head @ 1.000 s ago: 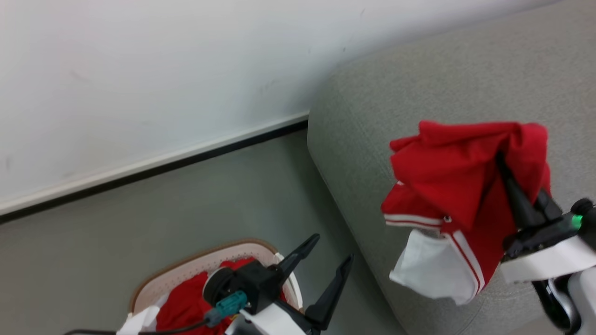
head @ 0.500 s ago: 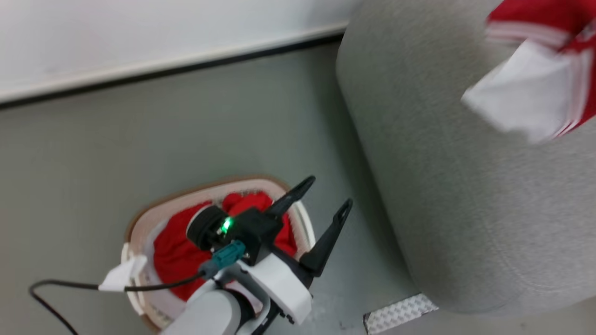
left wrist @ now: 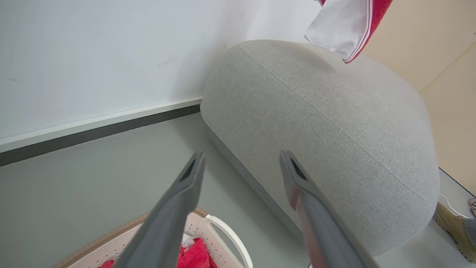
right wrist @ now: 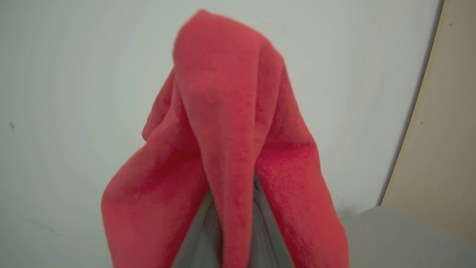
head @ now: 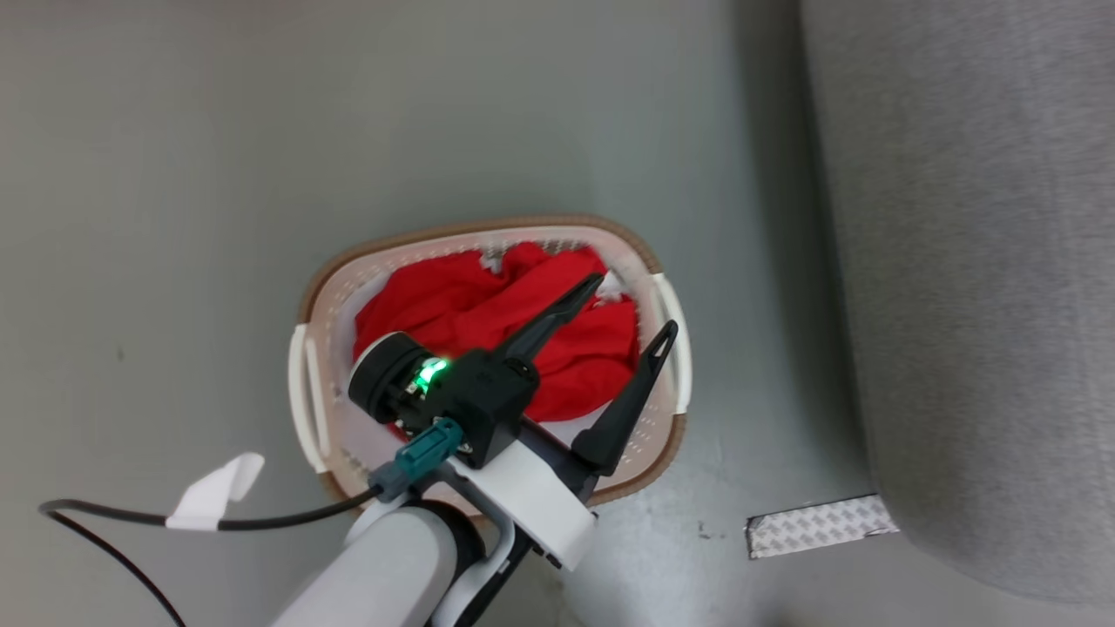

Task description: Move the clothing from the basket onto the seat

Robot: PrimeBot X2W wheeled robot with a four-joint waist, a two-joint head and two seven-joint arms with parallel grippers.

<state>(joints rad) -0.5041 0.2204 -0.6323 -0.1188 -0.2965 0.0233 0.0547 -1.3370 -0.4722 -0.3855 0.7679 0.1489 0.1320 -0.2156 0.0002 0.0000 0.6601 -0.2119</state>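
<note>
The cream basket with a brown rim stands on the grey floor and holds crumpled red clothing. My left gripper hangs open above the basket's right half with nothing between its fingers. In the left wrist view the same gripper points toward the light-grey seat, over the basket's handle. A red garment with white trim hangs above the seat. My right gripper is shut on this red garment, which drapes over its fingers and hides the tips. The seat lies right of the basket.
A strip of patterned tape lies on the floor by the seat's corner. A black cable with a white tag trails from my left arm. A white wall with a dark baseboard runs behind the seat. A tan shoe sits beyond it.
The head camera has tipped down, so the basket now sits mid-view and the garment in the right gripper has left that view. The left gripper stays open over the basket.
</note>
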